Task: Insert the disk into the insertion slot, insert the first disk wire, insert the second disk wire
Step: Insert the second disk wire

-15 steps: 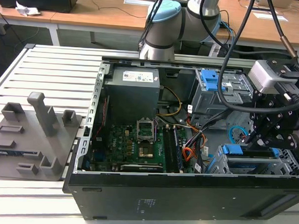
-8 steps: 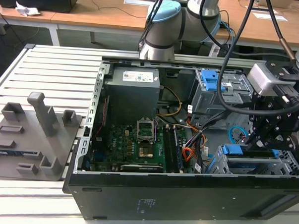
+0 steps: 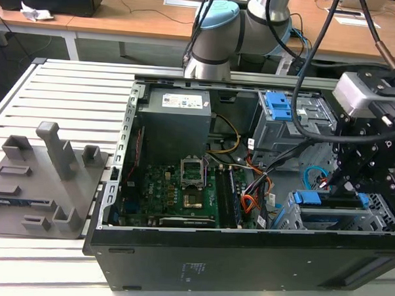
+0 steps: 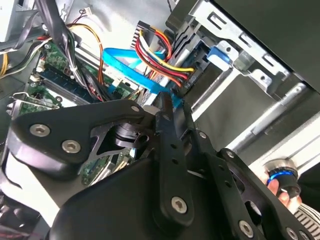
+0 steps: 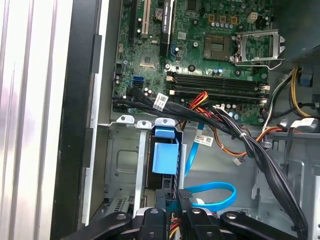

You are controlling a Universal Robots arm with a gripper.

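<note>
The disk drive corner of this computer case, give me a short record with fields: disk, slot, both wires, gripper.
disk: blue carrier seated in the insertion slot
first disk wire: red, orange and black bundle running to the drive's rear
second disk wire: light-blue cable looping beside the drive, its end at the fingertips
gripper: low over the drive's rear end, fingers close together around the blue cable's plug
setting: open computer case on a slatted table

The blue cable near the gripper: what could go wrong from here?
1. The gripper sits at the blue cable, right beside the red-orange wires. It could snag or press on that bundle.
2. The blue cable loops loosely beside the drive cage. A pull could kink it or drag its plug askew.
3. Black cables cross close above, so the gripper might catch them.
</note>
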